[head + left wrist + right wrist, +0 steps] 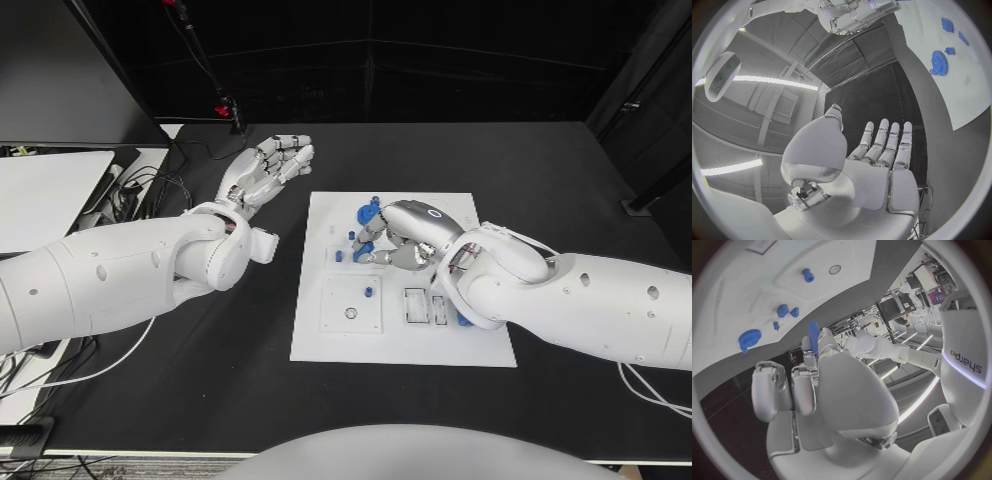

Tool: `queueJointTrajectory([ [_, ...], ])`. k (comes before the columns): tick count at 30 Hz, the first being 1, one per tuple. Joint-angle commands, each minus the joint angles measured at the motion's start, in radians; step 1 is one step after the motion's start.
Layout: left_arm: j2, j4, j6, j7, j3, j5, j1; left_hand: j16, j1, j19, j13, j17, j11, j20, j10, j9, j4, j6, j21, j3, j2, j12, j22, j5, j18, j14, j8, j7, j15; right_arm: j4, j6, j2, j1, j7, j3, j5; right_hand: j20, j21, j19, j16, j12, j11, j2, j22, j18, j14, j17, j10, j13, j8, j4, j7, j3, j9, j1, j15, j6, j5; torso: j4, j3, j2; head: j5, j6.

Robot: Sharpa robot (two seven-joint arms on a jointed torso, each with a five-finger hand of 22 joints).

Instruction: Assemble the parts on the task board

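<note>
Table (577, 170): black surface; the task board is carried at its centre.
Task board (397, 345): white rectangular plate, lying flat. A square inset with a round hole is seen at 7 o'clock on it, two narrow slots at 5 o'clock.
Right hand (407, 232): held over the board's 12 o'clock half, fingers curled inward. A slim blue pin (813, 338) is pinched upright between the fingertips, as shown in the right wrist view.
Left hand (270, 170): placed off the board over bare table, toward 10 o'clock from it. Fingers are held straight and slightly apart; nothing is held, as the left wrist view confirms (879, 150).
Blue gear (749, 338): round toothed part, lying on the board near its 12 o'clock edge.
Small blue parts (787, 310): grouped on the board just beside the gear, apart from it.
Blue peg (369, 292): seated at the inset's 1 o'clock corner.
</note>
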Motion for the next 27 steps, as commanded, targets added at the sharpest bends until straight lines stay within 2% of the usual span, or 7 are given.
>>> queueJointTrajectory([
  [1,0.002,0.001,0.008,0.072,0.001,0.001,0.002,0.006,0.001,0.007,-0.001,-0.001,0.001,0.000,-0.009,-0.001,0.000,-0.008,0.003,-0.006,0.009,0.005,-0.001,0.005,-0.020,-0.008,0.003,0.159,-0.001,-0.007,0.112,0.022,-0.006,0.039,0.000,0.004,-0.008,0.000,0.048,0.006,-0.003,-0.002,0.001,0.197,-0.008,0.071,0.069,0.007,0.001,-0.005,0.002,0.001,0.007,0.000,0.010,-0.004,0.006,0.006,-0.0013,-0.0015,-0.001,0.004,-0.006],
  [5,0.003,0.000,0.009,0.072,0.001,0.001,0.002,0.006,0.001,0.007,-0.001,-0.001,0.001,0.000,-0.009,-0.001,0.000,-0.008,0.003,-0.006,0.009,0.005,-0.001,0.005,-0.020,-0.008,0.003,0.159,-0.001,-0.013,0.167,0.042,-0.018,0.039,0.000,-0.051,-0.008,-0.002,0.047,0.006,-0.004,-0.002,0.002,0.196,-0.008,0.071,0.068,0.007,0.001,-0.005,0.002,0.001,0.007,0.000,0.011,-0.004,0.006,0.006,-0.0014,-0.0013,-0.001,0.004,-0.009],
  [12,0.006,-0.002,0.010,0.071,0.001,0.001,0.002,0.008,0.002,0.007,-0.002,-0.002,0.000,0.000,-0.010,-0.002,0.000,-0.009,0.003,-0.008,0.011,0.007,-0.002,0.007,-0.020,-0.009,0.005,0.159,-0.001,-0.021,0.236,0.061,-0.042,0.035,-0.001,-0.127,-0.008,-0.004,0.046,0.007,-0.006,-0.001,0.002,0.195,-0.007,0.071,0.069,0.007,0.001,-0.007,0.002,0.002,0.007,-0.001,0.011,-0.003,0.005,0.005,-0.0021,-0.0010,-0.001,0.005,-0.015],
  [19,0.007,-0.002,0.011,0.071,0.001,0.001,0.002,0.008,0.002,0.007,-0.002,-0.002,0.000,0.000,-0.010,-0.002,0.000,-0.009,0.003,-0.008,0.011,0.007,-0.002,0.007,-0.020,-0.009,0.005,0.159,-0.001,-0.029,0.261,0.072,-0.059,0.035,-0.001,-0.191,-0.008,-0.004,0.045,0.007,-0.007,-0.001,0.003,0.195,-0.007,0.071,0.070,0.006,0.001,-0.008,0.002,0.002,0.008,-0.001,0.012,-0.003,0.004,0.005,-0.0018,-0.0002,-0.001,0.006,-0.019],
  [27,0.007,-0.003,0.012,0.071,0.001,0.001,0.002,0.009,0.003,0.007,-0.002,-0.003,0.001,0.000,-0.010,-0.002,-0.001,-0.009,0.003,-0.009,0.012,0.008,-0.003,0.009,-0.020,-0.009,0.006,0.159,-0.001,-0.033,0.293,0.079,-0.064,0.028,-0.001,-0.217,-0.007,-0.005,0.045,0.007,-0.010,0.000,0.003,0.195,-0.007,0.071,0.071,0.005,0.001,-0.009,0.003,0.004,0.008,-0.002,0.012,-0.002,0.003,0.005,-0.0028,-0.0010,-0.001,0.004,-0.021],
])
